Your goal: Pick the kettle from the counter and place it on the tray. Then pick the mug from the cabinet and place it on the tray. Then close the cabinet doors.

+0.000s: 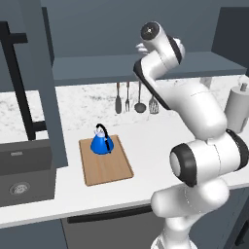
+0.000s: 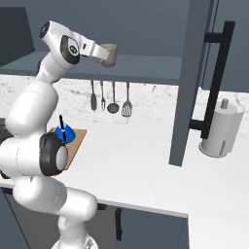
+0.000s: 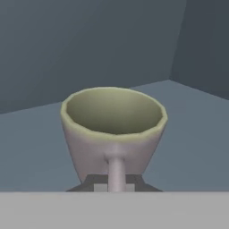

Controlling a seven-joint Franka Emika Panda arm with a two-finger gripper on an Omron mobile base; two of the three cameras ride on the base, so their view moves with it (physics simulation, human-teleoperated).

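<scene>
Sitting upright on the shelf board of the dark slate-blue wall cabinet (image 2: pixel 146 68): the small grey-beige mug (image 3: pixel 113 129) with its darker olive inside, handle turned straight toward the hand. Closing narrow on that side handle: the two-finger gripper (image 3: pixel 114 184), dark tips lying either side of the handle's lower stem, so apparently holding the mug by it. Lying dead ahead of the hand along the gripper's own line, mug body just beyond the tips, open mouth facing up.

Reaching in from the open front of the cabinet in the right base view, with the mug (image 2: pixel 109 54) near the shelf's front edge and the gripper (image 2: pixel 100 52) at its near side. Resting below and nearer the robot: the flat light-brown wooden tray (image 1: pixel 105 160) on the wide white counter (image 1: pixel 146 141), already carrying the small bright blue cone-shaped kettle (image 1: pixel 101 142) near its back edge. Leaving the front part of the tray bare for the mug.

Judging the coming move: drawing back out past the shelf's front edge, then down and toward the tray's free front end, keeping the mouth upward. Standing open on either side: the tall slate-blue cabinet doors (image 2: pixel 190 82), not yet shut.
</scene>
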